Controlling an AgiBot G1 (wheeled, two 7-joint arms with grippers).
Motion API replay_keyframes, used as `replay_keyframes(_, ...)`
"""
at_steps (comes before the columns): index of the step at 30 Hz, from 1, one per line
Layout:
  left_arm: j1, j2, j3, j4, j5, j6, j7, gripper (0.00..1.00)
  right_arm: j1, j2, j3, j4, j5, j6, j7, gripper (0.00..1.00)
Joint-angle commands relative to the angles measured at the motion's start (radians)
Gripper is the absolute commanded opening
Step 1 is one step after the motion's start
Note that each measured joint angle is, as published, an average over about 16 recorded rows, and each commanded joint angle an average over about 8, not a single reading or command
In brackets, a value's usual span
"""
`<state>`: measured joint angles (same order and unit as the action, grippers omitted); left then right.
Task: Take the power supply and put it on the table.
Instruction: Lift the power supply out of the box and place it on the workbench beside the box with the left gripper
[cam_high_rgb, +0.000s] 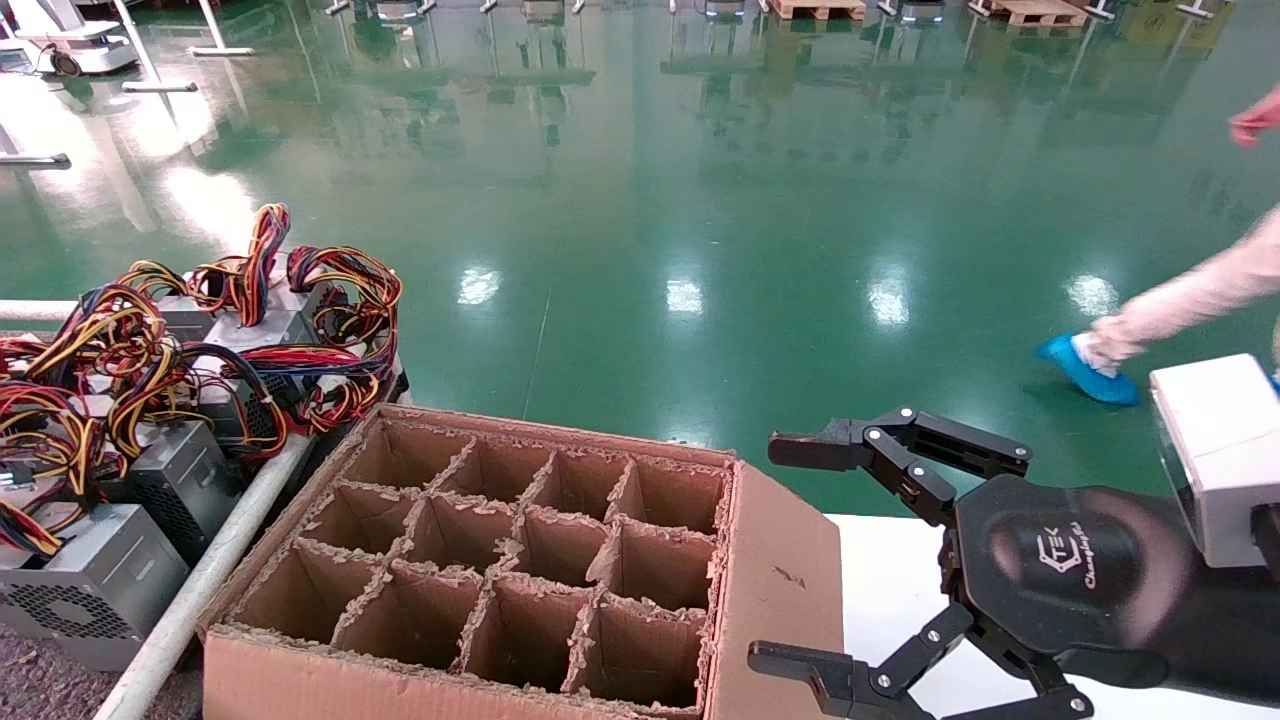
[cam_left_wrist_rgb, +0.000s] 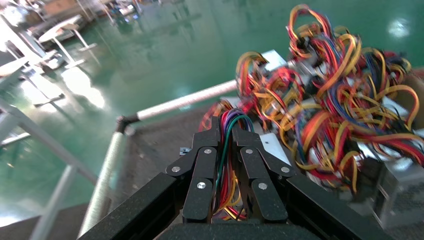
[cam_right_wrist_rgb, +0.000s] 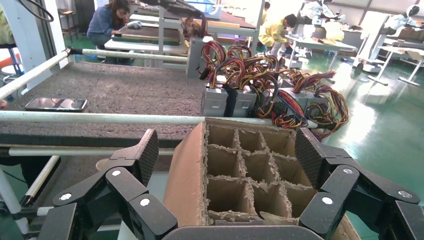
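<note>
Left gripper (cam_left_wrist_rgb: 227, 150) is clenched on a wire bundle (cam_left_wrist_rgb: 227, 165) at the power supplies (cam_high_rgb: 150, 400); right gripper (cam_high_rgb: 800, 560) spread, idle over table (cam_high_rgb: 890, 590); transfer remains.

- My white tabletop (cam_high_rgb: 890, 590) carries the cardboard box (cam_high_rgb: 500, 580).
- The grey felt bench (cam_right_wrist_rgb: 115, 90) beside it carries power supplies (cam_high_rgb: 150, 400) and a phone (cam_right_wrist_rgb: 56, 103).

The right gripper (cam_high_rgb: 800, 555) hangs spread wide beside the cardboard box (cam_high_rgb: 520, 570), seemingly above the table (cam_high_rgb: 890, 580).
</note>
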<state>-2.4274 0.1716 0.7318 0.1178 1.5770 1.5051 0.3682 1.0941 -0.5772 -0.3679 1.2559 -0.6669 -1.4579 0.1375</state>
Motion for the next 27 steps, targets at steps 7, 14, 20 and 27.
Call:
replay_keyframes(7, 0.063, 0.033, -0.027, 0.125, -0.007, -0.011, 0.087, 0.00, 0.000, 0.000, 0.000, 0.000, 0.000, 0.000, 0.000, 1.00)
replay_keyframes(14, 0.116, 0.062, -0.066, 0.210, -0.018, -0.023, 0.144, 0.00, 0.000, 0.000, 0.000, 0.000, 0.000, 0.000, 0.000, 1.00)
replay_keyframes(20, 0.166, 0.081, -0.103, 0.257, -0.029, -0.035, 0.182, 0.00, 0.000, 0.000, 0.000, 0.000, 0.000, 0.000, 0.000, 1.00)
replay_keyframes(27, 0.237, 0.103, -0.156, 0.293, -0.048, -0.060, 0.207, 0.00, 0.000, 0.000, 0.000, 0.000, 0.000, 0.000, 0.000, 1.00)
